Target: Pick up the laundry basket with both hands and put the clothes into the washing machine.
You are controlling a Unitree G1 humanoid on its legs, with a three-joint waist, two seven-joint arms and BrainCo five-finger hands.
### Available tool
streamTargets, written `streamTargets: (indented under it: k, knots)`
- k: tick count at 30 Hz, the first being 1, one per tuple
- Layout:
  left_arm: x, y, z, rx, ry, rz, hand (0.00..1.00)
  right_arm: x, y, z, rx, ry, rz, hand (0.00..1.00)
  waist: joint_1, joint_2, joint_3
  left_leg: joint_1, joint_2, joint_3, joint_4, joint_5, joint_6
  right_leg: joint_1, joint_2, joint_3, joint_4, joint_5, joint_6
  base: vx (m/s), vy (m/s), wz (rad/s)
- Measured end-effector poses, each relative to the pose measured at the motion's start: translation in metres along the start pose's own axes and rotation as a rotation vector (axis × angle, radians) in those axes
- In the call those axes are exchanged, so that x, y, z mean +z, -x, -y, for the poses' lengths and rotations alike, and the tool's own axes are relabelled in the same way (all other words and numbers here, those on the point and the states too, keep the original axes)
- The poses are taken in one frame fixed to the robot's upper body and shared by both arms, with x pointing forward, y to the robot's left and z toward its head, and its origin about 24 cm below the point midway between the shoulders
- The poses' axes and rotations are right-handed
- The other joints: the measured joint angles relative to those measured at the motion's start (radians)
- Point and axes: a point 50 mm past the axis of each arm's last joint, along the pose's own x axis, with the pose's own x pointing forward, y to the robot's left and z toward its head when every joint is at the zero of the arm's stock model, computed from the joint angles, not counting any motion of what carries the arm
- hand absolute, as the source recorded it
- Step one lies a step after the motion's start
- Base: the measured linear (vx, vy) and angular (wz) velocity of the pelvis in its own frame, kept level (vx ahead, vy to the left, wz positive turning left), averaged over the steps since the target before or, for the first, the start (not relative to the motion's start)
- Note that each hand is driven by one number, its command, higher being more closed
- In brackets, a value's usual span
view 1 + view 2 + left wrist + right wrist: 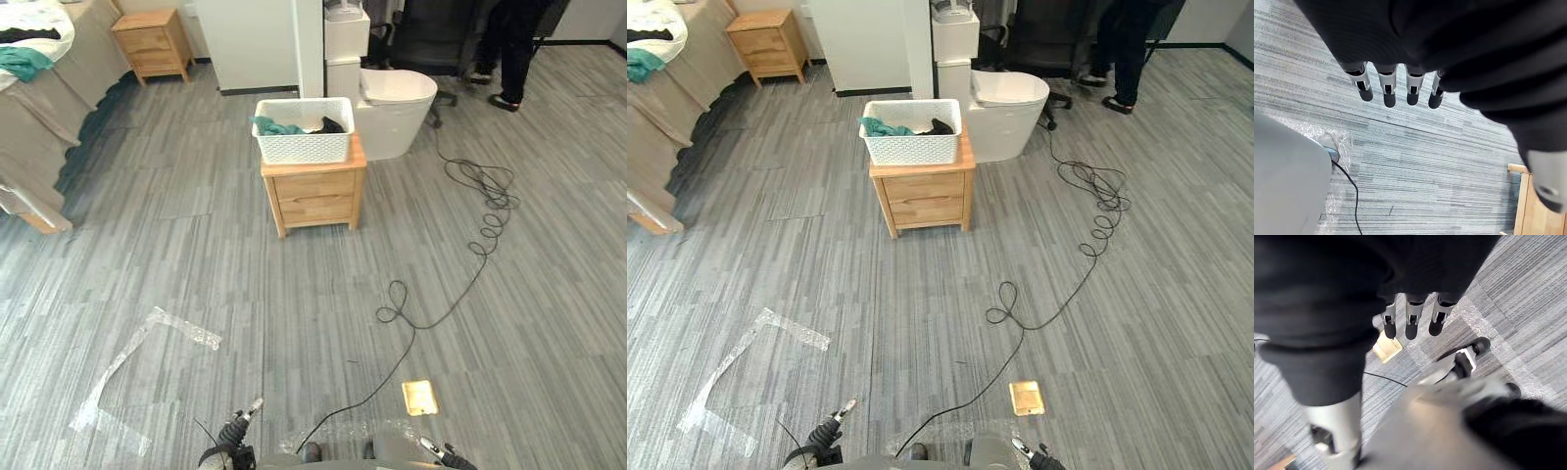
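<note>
Status, head view. I read the laundry basket [303,132], white lattice, sitting on a small wooden worktop [315,196] w/ two drawers at my 12 o'clock, well apart from both hands. Inside the basket: teal garment [274,126] on its 9 o'clock side, black garment [328,125] on its 3 o'clock side. A white rounded unit [397,113] stands just beside the worktop at 1 o'clock; I cannot tell if it is the washer.

L hand [235,429] hangs low at my 7 o'clock, above the floor. Per its wrist cam, its fingers [1387,93] are straight, nothing held. R hand [443,453] hangs low at 5 o'clock. Its fingers [1410,323] are likewise straight, nothing held.

Surroundings:
- bed [39,117] at 10 o'clock
- second wooden cabinet [152,44] at 11 o'clock
- person [509,49] standing far off at 1 o'clock
- clear tape strips [147,357] on floor at 8 o'clock
- brass floor plate [420,397] at 5 o'clock, near R hand
</note>
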Motion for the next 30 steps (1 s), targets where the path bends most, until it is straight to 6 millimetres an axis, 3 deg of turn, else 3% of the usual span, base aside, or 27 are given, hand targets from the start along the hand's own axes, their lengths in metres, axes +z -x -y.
streamTargets:
  k: [2,3,6,7,8,9,10,11,12,13,14,15,16,17,19,20,21,22,23,24,25,26,27,28,30]
  knots:
    - [0.008,-0.001,-0.001,0.006,0.017,0.028,0.0,-0.003,0.0,-0.003,0.003,-0.018,-0.006,0.0,-0.002,-0.012,0.016,0.018,0.017,-0.01,0.031,-0.043,-0.003,-0.05,0.0,-0.045,-0.061,-0.001,0.003,0.26,0.002,0.09]
    - [0.015,-0.003,0.002,-0.002,0.016,0.043,0.0,-0.007,0.0,-0.003,0.0,-0.032,-0.016,0.0,-0.006,-0.011,0.019,0.035,0.031,-0.024,0.032,-0.058,-0.006,-0.052,0.001,-0.084,-0.171,0.008,0.007,0.3,-0.046,0.35]
    - [0.042,-0.009,0.021,-0.05,0.025,0.108,0.0,-0.028,0.004,-0.003,-0.038,-0.159,-0.076,0.0,-0.034,-0.035,0.031,0.106,0.061,-0.114,-0.043,-0.095,-0.033,-0.026,-0.004,-0.125,-0.67,0.178,0.023,0.57,-0.184,0.72]
    - [0.039,-0.009,0.027,-0.057,0.055,0.102,0.0,-0.033,0.007,0.003,-0.058,-0.179,-0.089,0.0,-0.043,-0.011,0.026,0.149,0.102,-0.127,-0.052,-0.135,-0.037,-0.024,0.01,-0.128,-0.631,0.264,-0.014,0.56,-0.245,0.62]
    - [0.034,-0.008,0.029,-0.057,0.072,0.089,0.0,-0.034,0.009,0.01,-0.075,-0.185,-0.089,0.0,-0.058,0.013,0.009,0.163,0.137,-0.134,-0.051,-0.144,-0.049,-0.024,0.035,-0.143,-0.599,0.271,-0.043,0.67,-0.218,0.55]
    - [0.031,-0.008,0.032,-0.058,0.088,0.08,0.0,-0.035,0.009,0.009,-0.079,-0.206,-0.085,0.0,-0.062,0.017,-0.001,0.142,0.152,-0.126,0.067,-0.14,-0.071,-0.022,0.052,-0.156,-0.536,0.245,-0.102,0.59,-0.165,0.36]
    - [0.032,-0.008,0.034,-0.059,0.103,0.084,0.0,-0.033,0.008,0.009,-0.08,-0.222,-0.075,0.0,-0.054,0.022,0.002,0.112,0.168,-0.111,0.156,-0.132,-0.084,-0.011,0.056,-0.164,-0.519,0.23,-0.125,0.74,-0.222,0.29]
    - [0.032,-0.008,0.037,-0.057,0.15,0.083,0.0,-0.025,0.007,0.011,-0.08,-0.241,-0.041,0.0,-0.054,0.045,0.015,0.04,0.185,-0.098,0.406,-0.075,-0.142,0.052,0.077,-0.185,-0.508,0.199,-0.159,0.72,-0.253,0.12]
    - [0.031,-0.007,0.036,-0.047,0.181,0.085,0.0,-0.019,0.007,0.011,-0.078,-0.254,-0.012,0.0,-0.051,0.055,0.016,-0.033,0.191,-0.104,0.598,0.037,-0.163,0.103,0.088,-0.191,-0.512,0.165,-0.173,0.98,-0.325,-0.05]
    - [0.031,-0.007,0.033,-0.04,0.194,0.096,0.0,-0.007,0.003,0.004,-0.052,-0.244,0.027,0.0,-0.026,0.061,0.019,-0.143,0.205,-0.104,0.884,0.141,-0.196,0.2,0.114,-0.171,-0.536,0.13,-0.194,0.81,-0.242,-0.19]
    - [0.033,-0.006,0.033,-0.04,0.193,0.104,0.0,-0.002,0.002,0.001,-0.036,-0.219,0.037,0.0,-0.02,0.062,0.023,-0.183,0.203,-0.104,0.972,0.133,-0.194,0.244,0.126,-0.156,-0.558,0.122,-0.202,0.64,-0.173,-0.33]
    - [0.037,-0.007,0.032,-0.042,0.175,0.119,0.0,0.01,-0.002,-0.009,0.005,-0.17,0.057,0.0,-0.002,0.047,0.032,-0.263,0.204,-0.084,1.086,0.116,-0.17,0.334,0.13,-0.131,-0.607,0.099,-0.195,0.47,-0.094,-0.22]
    - [0.039,-0.006,0.031,-0.042,0.172,0.13,0.0,0.016,-0.004,-0.015,0.022,-0.147,0.071,0.0,0.008,0.039,0.037,-0.3,0.207,-0.067,1.102,0.101,-0.148,0.377,0.13,-0.118,-0.629,0.09,-0.197,0.54,-0.092,-0.32]
    - [0.043,-0.006,0.031,-0.046,0.156,0.15,0.0,0.029,-0.007,-0.025,0.048,-0.116,0.108,0.0,0.027,0.029,0.043,-0.369,0.208,-0.038,1.063,0.08,-0.128,0.44,0.124,-0.097,-0.661,0.078,-0.194,0.6,-0.082,-0.49]
    - [0.052,-0.004,0.033,-0.067,0.121,0.197,0.0,0.054,-0.009,-0.038,0.087,-0.059,0.192,0.0,0.059,0.021,0.044,-0.454,0.205,0.013,0.818,0.051,-0.129,0.518,0.112,-0.056,-0.712,0.036,-0.176,0.47,-0.016,-0.57]
    - [0.049,-0.004,0.034,-0.073,0.097,0.195,0.0,0.067,-0.009,-0.045,0.105,-0.027,0.233,0.0,0.056,0.034,0.04,-0.457,0.197,0.047,0.533,0.061,-0.142,0.555,0.107,-0.041,-0.737,0.01,-0.163,0.38,0.035,-0.42]
    - [0.044,-0.003,0.034,-0.077,0.078,0.183,0.0,0.073,-0.009,-0.047,0.11,-0.009,0.255,0.0,0.054,0.046,0.029,-0.432,0.194,0.064,0.285,0.091,-0.179,0.58,0.103,-0.028,-0.745,-0.017,-0.154,0.62,0.126,-0.43]
    - [0.036,-0.001,0.034,-0.079,0.063,0.165,0.0,0.078,-0.008,-0.04,0.091,0.001,0.274,0.0,0.057,0.07,0.014,-0.441,0.18,0.054,0.138,0.109,-0.208,0.612,0.108,-0.015,-0.745,-0.061,-0.137,0.43,0.106,-0.35]
    - [0.035,-0.001,0.032,-0.075,0.059,0.162,0.0,0.078,-0.007,-0.036,0.077,0.004,0.274,0.0,0.061,0.067,0.009,-0.444,0.167,0.059,0.137,0.109,-0.207,0.632,0.098,-0.01,-0.736,-0.089,-0.127,0.77,0.235,-0.46]
    - [0.032,0.0,0.023,-0.052,0.051,0.157,0.0,0.068,-0.005,-0.026,0.042,0.018,0.252,0.0,0.073,0.031,-0.018,-0.422,0.12,0.075,0.146,0.135,-0.152,0.653,0.057,0.024,-0.674,-0.139,-0.084,0.76,0.232,-0.64]
    - [0.023,0.0,0.014,-0.024,0.046,0.125,0.0,0.062,-0.004,-0.025,0.039,0.032,0.24,0.0,0.081,-0.001,-0.038,-0.378,0.083,0.091,0.145,0.226,-0.083,0.601,0.028,0.069,-0.483,-0.161,-0.04,0.91,0.281,-0.59]
    - [0.021,0.001,0.009,-0.012,0.039,0.116,0.0,0.057,-0.003,-0.025,0.04,0.029,0.231,0.0,0.072,-0.022,-0.049,-0.356,0.061,0.09,0.142,0.248,-0.068,0.559,0.011,0.08,-0.362,-0.145,-0.013,0.79,0.186,-0.16]
    - [0.023,0.0,0.0,0.005,0.014,0.113,0.0,0.043,-0.001,-0.018,0.022,0.016,0.199,0.0,0.04,-0.061,-0.072,-0.301,0.021,0.085,0.113,0.222,-0.054,0.464,-0.02,0.1,-0.118,-0.031,0.091,0.76,0.14,0.5]
    - [0.025,-0.002,0.0,0.004,0.005,0.108,0.0,0.033,0.0,-0.017,0.026,0.002,0.169,0.0,0.007,-0.076,-0.071,-0.244,0.004,0.057,0.081,0.206,-0.04,0.385,-0.019,0.128,0.056,-0.004,0.105,0.75,0.112,0.56]
    - [0.022,-0.002,0.009,-0.016,0.021,0.095,0.0,0.03,0.001,-0.018,0.036,-0.007,0.159,0.0,0.0,-0.064,-0.06,-0.134,0.013,0.056,0.03,0.204,-0.037,0.294,-0.03,0.115,0.123,-0.036,0.051,0.64,0.112,0.0]
